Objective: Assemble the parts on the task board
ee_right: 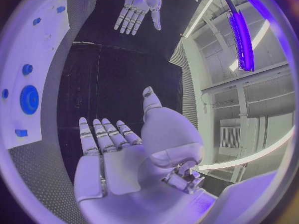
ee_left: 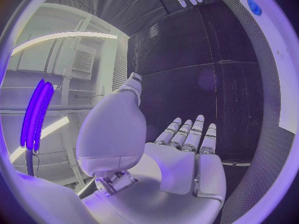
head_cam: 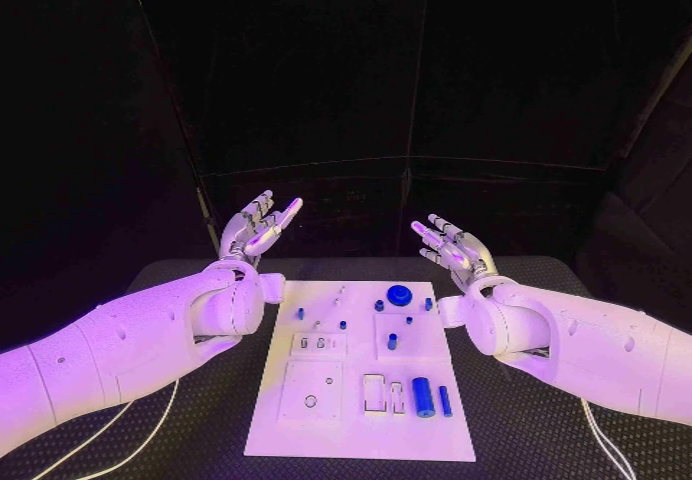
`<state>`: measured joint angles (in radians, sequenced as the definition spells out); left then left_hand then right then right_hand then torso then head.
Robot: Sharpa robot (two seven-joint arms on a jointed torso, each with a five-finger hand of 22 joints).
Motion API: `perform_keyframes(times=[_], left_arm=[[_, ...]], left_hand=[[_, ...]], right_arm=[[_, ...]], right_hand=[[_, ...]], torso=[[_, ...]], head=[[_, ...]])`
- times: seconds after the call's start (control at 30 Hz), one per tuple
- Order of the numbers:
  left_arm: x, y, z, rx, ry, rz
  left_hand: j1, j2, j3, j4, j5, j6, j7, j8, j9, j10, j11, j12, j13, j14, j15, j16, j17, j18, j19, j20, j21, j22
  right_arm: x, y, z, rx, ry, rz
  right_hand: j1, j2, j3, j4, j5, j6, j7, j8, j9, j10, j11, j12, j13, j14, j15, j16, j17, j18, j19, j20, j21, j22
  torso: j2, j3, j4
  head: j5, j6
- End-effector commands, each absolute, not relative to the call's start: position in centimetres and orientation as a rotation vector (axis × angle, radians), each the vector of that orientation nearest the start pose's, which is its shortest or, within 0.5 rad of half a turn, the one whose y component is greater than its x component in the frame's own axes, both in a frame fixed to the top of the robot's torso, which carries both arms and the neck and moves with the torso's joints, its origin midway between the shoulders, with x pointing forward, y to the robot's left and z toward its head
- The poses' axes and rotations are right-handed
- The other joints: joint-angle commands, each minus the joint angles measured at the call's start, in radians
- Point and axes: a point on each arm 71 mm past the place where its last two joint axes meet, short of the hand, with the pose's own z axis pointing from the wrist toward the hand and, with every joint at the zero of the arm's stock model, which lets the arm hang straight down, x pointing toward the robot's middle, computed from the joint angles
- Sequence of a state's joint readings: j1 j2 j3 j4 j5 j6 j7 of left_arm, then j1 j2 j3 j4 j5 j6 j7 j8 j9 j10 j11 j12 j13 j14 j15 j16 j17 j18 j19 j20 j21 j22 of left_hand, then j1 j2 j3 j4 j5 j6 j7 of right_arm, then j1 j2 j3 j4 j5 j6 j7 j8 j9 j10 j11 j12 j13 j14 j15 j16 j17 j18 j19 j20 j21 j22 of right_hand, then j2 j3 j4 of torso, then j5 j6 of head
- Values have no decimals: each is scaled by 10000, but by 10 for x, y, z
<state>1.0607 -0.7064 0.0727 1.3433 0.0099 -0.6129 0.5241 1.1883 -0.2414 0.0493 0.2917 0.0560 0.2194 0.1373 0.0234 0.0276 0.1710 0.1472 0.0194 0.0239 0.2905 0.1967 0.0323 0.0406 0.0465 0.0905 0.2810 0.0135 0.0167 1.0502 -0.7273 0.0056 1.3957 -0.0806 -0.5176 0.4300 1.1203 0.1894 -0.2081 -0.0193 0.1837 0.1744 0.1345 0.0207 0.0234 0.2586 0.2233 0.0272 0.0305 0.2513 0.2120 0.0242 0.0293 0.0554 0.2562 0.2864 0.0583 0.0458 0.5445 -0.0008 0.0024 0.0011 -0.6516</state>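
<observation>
The white task board (head_cam: 325,425) lies in the middle of the black table. A round blue gear (head_cam: 400,294) sits near its far edge, small blue pegs (head_cam: 391,342) stand around the middle, and a blue cylinder (head_cam: 423,397) with a thin blue pin (head_cam: 444,401) lies at the near right. My left hand (head_cam: 258,228) is raised off the board's far left corner, fingers spread, holding nothing. My right hand (head_cam: 450,246) is raised off the far right corner, palm facing inward and empty. The right wrist view shows the gear (ee_right: 29,99) on the board (ee_right: 37,45) and my left hand (ee_right: 138,7).
A black curtain backs the table. White cables (head_cam: 137,430) trail across the table's near left, and another cable (head_cam: 606,445) lies at the near right. Bare black table (head_cam: 548,430) flanks the board on both sides.
</observation>
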Motion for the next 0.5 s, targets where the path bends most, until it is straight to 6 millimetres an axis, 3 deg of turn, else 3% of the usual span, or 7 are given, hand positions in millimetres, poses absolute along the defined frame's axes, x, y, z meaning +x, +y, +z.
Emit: perform_keyframes(times=[0.03, 0.13, 0.2, 0.23, 0.27, 0.37, 0.5], left_arm=[[513, 213, -212, -11890, 11202, -13558], [513, 213, -212, -11890, 11202, -13558], [513, 213, -212, -11890, 11202, -13558], [514, 221, -213, -11887, 11177, -13596], [514, 222, -212, -11858, 11145, -13641], [513, 225, -211, -11787, 11076, -13728], [510, 229, -209, -11708, 11031, -13846]], left_hand=[[339, -32, 27, 105, 63, 111, 505, 60, 23, 120, 85, 57, 17, 140, 58, 70, 24, 209, 33, 121, 52, 18], [343, 9, 58, 103, 52, 151, 551, 68, 30, 185, 138, 70, 27, 204, 65, 86, 38, 232, 64, 120, 63, 27], [392, 126, 178, 91, 27, 313, 656, 101, 52, 399, 251, 109, 54, 429, 71, 136, 77, 286, 180, 122, 101, 53], [447, 237, 296, 99, 12, 505, 722, 141, 78, 607, 322, 148, 79, 630, 51, 179, 110, 327, 283, 121, 135, 75], [540, 428, 483, 97, -7, 814, 777, 205, 116, 942, 385, 208, 114, 956, 26, 248, 161, 406, 464, 117, 198, 113], [717, 894, 832, 57, -21, 1738, 929, 412, 227, 2032, 642, 429, 225, 2101, 120, 535, 336, 659, 1125, 124, 433, 246], [1093, 1302, 1067, -3, -31, 3655, 938, 838, 423, 4835, 922, 1021, 459, 4626, 218, 1233, 681, 1005, 4478, 108, 1697, 899]], right_arm=[[492, -191, -242, 10817, 14862, 14330], [494, -191, -244, 10709, 15057, 14429], [494, -191, -244, 10684, 15102, 14451], [502, -211, -238, 8419, 14690, 12828], [504, -212, -236, 7974, 14714, 12560], [506, -214, -232, 7069, 14813, 12023], [510, -214, -225, 5768, 15085, 11325]], right_hand=[[1606, 84, 344, -923, -93, 1291, 1546, 262, 164, 1824, 434, 322, 175, 2376, 363, 496, 228, 417, 1449, 2, 609, 293], [2482, 52, 769, -1716, -240, 3327, 1549, 748, 412, 4774, 236, 968, 430, 5391, 47, 1260, 480, 844, 3385, 32, 1456, 684], [2786, 85, 1008, -2107, -235, 4609, 1418, 1030, 527, 5801, 51, 1214, 443, 6154, -179, 1436, 461, 1079, 3971, 33, 1771, 786], [2917, 92, 1122, -2313, -252, 5217, 1357, 1158, 573, 6127, -54, 1285, 427, 6534, -291, 1529, 461, 1188, 4204, 16, 1901, 825], [2929, 100, 1252, -2558, -241, 5717, 1270, 1175, 551, 6415, -116, 1240, 347, 6866, -400, 1507, 399, 1251, 4434, 15, 2025, 849], [2937, 48, 1461, -2713, -223, 6470, 1160, 1161, 499, 6859, -270, 1133, 310, 7409, -540, 1467, 361, 1302, 4741, -80, 2198, 874], [3005, -185, 1790, -2730, -246, 7240, 979, 1071, 434, 7641, -469, 960, 304, 8543, -907, 1534, 401, 1298, 5487, -424, 2706, 1043]], torso=[[0, -1, 0], [0, -1, 0], [0, -1, 0], [39, -24, -16], [62, -30, -25], [119, -35, -47], [253, -41, -77]], head=[[1, -2], [1, -2], [1, -2], [66, -214], [52, -223], [12, -234], [68, -234]])
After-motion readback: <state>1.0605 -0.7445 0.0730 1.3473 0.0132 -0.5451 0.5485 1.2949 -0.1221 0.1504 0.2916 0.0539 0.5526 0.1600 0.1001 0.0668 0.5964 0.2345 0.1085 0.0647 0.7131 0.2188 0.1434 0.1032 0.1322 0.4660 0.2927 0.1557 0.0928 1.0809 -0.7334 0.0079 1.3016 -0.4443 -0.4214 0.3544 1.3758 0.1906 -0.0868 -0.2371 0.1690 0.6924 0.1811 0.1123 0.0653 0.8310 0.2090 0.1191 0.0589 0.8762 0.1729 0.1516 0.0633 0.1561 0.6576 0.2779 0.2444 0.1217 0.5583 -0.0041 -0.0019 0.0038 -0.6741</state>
